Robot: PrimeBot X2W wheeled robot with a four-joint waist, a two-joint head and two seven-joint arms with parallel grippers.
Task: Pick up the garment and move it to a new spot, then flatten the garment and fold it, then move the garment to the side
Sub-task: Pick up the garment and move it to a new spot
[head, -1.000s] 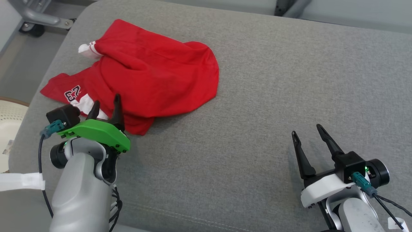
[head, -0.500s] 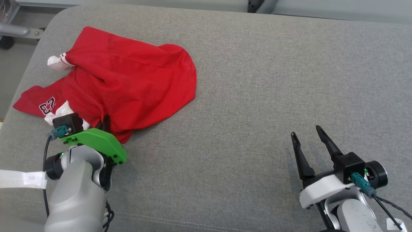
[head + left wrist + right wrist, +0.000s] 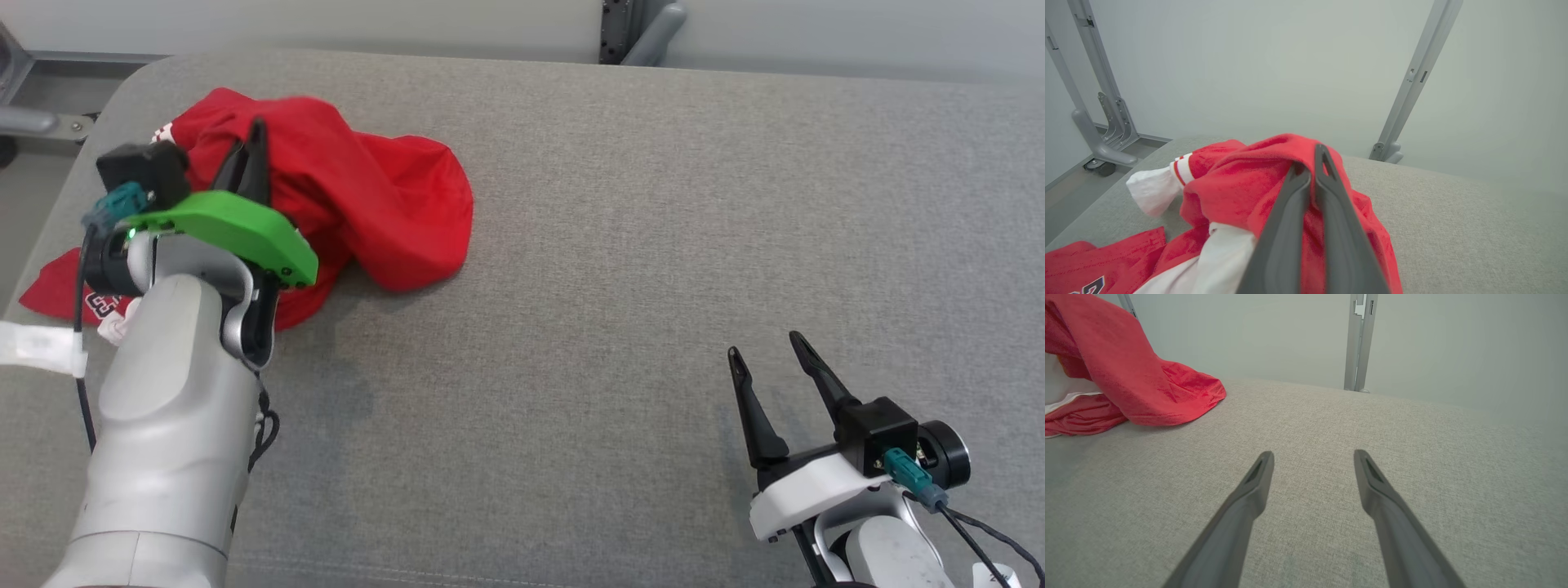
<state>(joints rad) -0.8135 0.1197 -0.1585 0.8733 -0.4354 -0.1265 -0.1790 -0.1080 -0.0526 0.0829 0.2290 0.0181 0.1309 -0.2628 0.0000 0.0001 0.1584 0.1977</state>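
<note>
The garment (image 3: 367,196) is a red jersey with white trim and a dark number, bunched at the far left of the grey padded surface (image 3: 653,204). My left gripper (image 3: 249,151) is shut on a fold of it and holds that fold raised off the surface; in the left wrist view the two fingers (image 3: 1306,196) press together with red cloth (image 3: 1241,183) draped around them. The rest of the garment trails down to the surface. My right gripper (image 3: 763,359) stands open at the lower right, low over bare surface, far from the garment (image 3: 1135,379).
The padded surface's rounded left edge (image 3: 90,147) drops to the floor beside the garment. Grey metal frame posts (image 3: 1412,81) stand against a pale wall behind the surface. Wide bare padding lies between the garment and my right gripper.
My left gripper closed on the garment's near edge and rose, lifting a fold of it. The camera has shifted too. My right gripper stayed open in place.
</note>
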